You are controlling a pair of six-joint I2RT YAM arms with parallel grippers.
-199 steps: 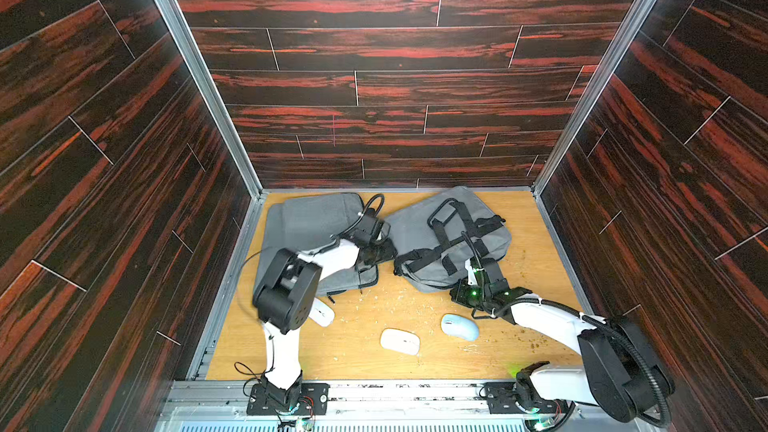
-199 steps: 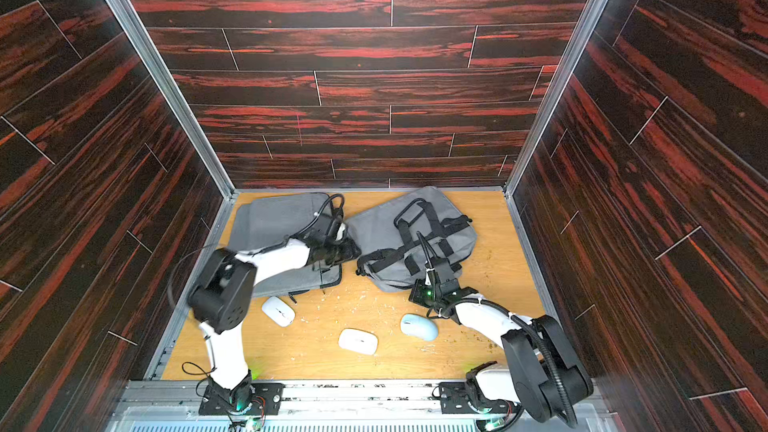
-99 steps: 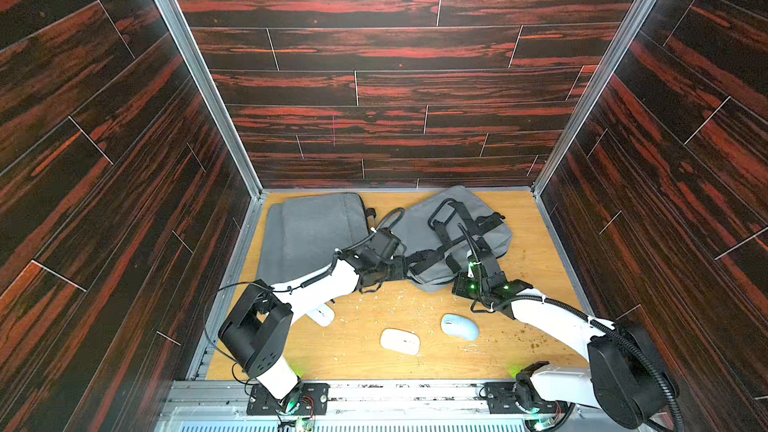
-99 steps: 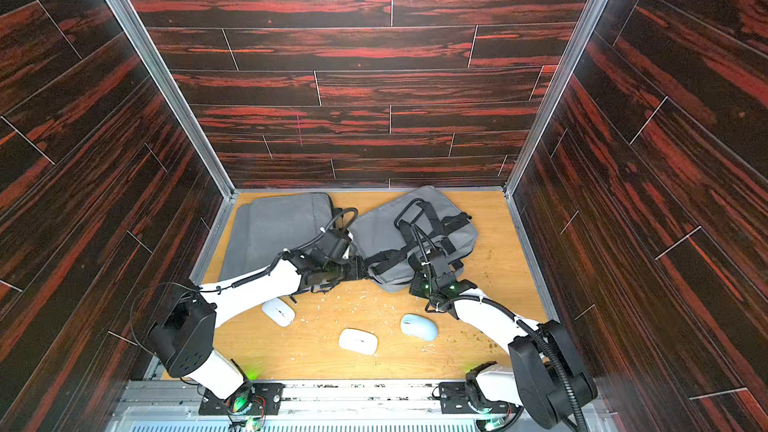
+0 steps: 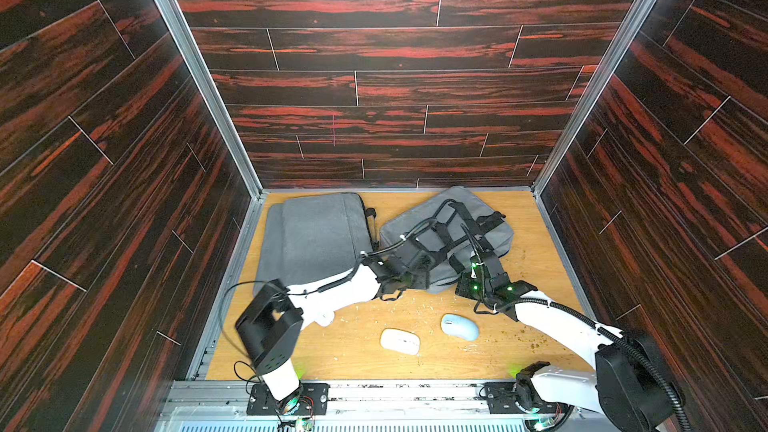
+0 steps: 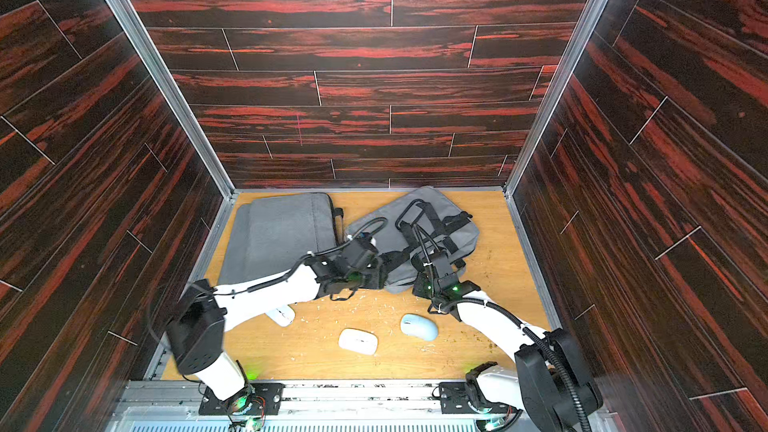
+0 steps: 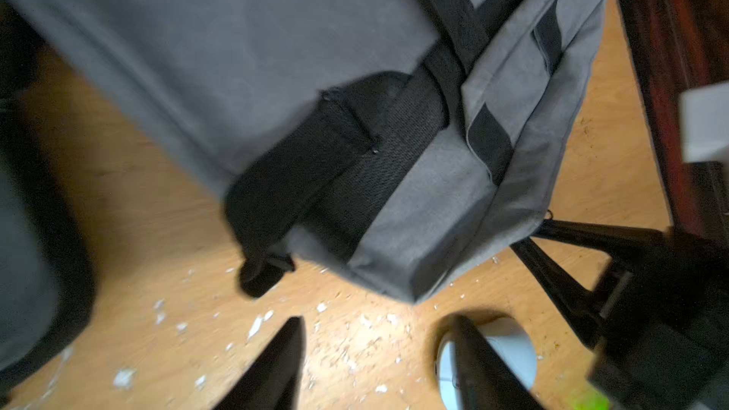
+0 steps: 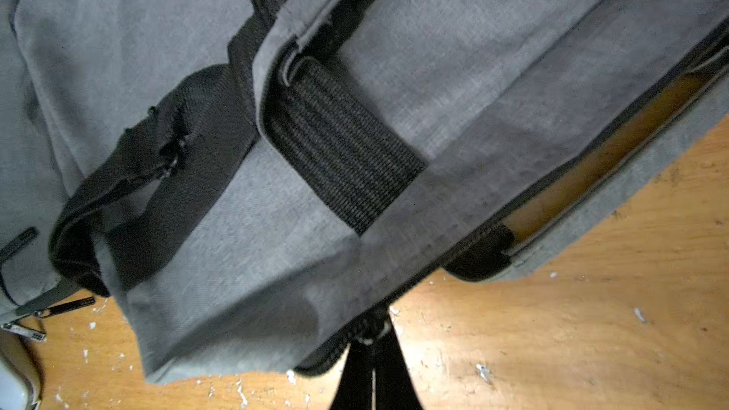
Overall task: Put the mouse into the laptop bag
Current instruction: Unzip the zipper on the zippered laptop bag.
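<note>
The grey laptop bag (image 5: 469, 218) (image 6: 457, 238) with black straps lies at the back right of the wooden table. My right gripper (image 5: 463, 284) (image 8: 371, 335) is shut on the zipper pull at the bag's near edge, where an unzipped slit (image 8: 591, 167) gapes. My left gripper (image 5: 417, 280) (image 7: 378, 323) hovers open and empty over the table by the bag's near left corner (image 7: 414, 293). A pale blue mouse (image 5: 459, 326) (image 7: 513, 349) lies on the table, partly behind one left finger. A white mouse (image 5: 400, 341) (image 6: 358, 341) lies beside it.
A second grey bag (image 5: 316, 238) without straps lies at the back left. Another white mouse (image 5: 325, 318) is half hidden under the left arm. White crumbs are scattered on the table (image 5: 519, 351). Dark wooden walls close in three sides.
My left arm has swung right, from the strapless bag to the strapped bag's near corner, and its jaws have opened wider. The right gripper has stayed on the zipper pull.
</note>
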